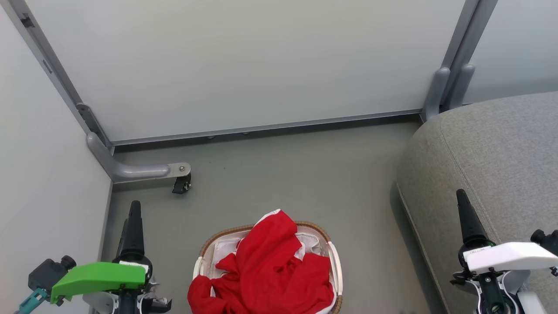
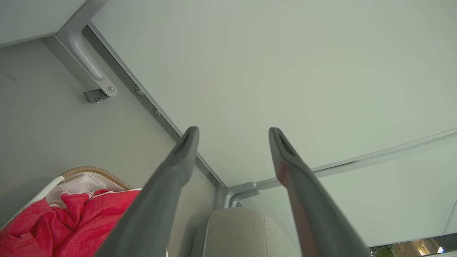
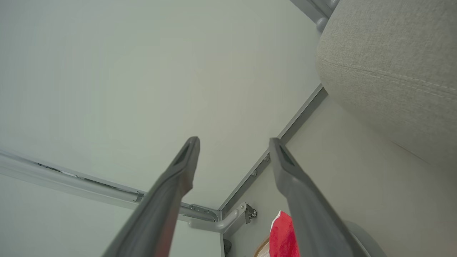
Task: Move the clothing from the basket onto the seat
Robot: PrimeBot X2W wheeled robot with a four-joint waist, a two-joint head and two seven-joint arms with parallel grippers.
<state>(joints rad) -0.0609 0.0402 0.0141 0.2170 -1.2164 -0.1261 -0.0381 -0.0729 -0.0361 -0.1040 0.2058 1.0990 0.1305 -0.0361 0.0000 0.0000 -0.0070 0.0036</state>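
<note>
Head view: the clothing [image 1: 266,270] lies heaped in the basket [image 1: 336,261] on the floor [image 1: 305,174], near and central, with one fold spilling over the near-left rim. None is on the seat [image 1: 492,152] at right. The left gripper [image 1: 134,209] and right gripper [image 1: 462,200] flank the basket, pointing far, probably a ready pose that keeps them clear of the heap.

Left wrist view: the fingers [image 2: 185,150] are spread wide with nothing between them. The clothing sits right of this gripper and lower, so a reach would mean tipping down.

Right wrist view: the jaws are equally wide and empty. The seat is just beside at right, which suits this arm for the drop.
</note>
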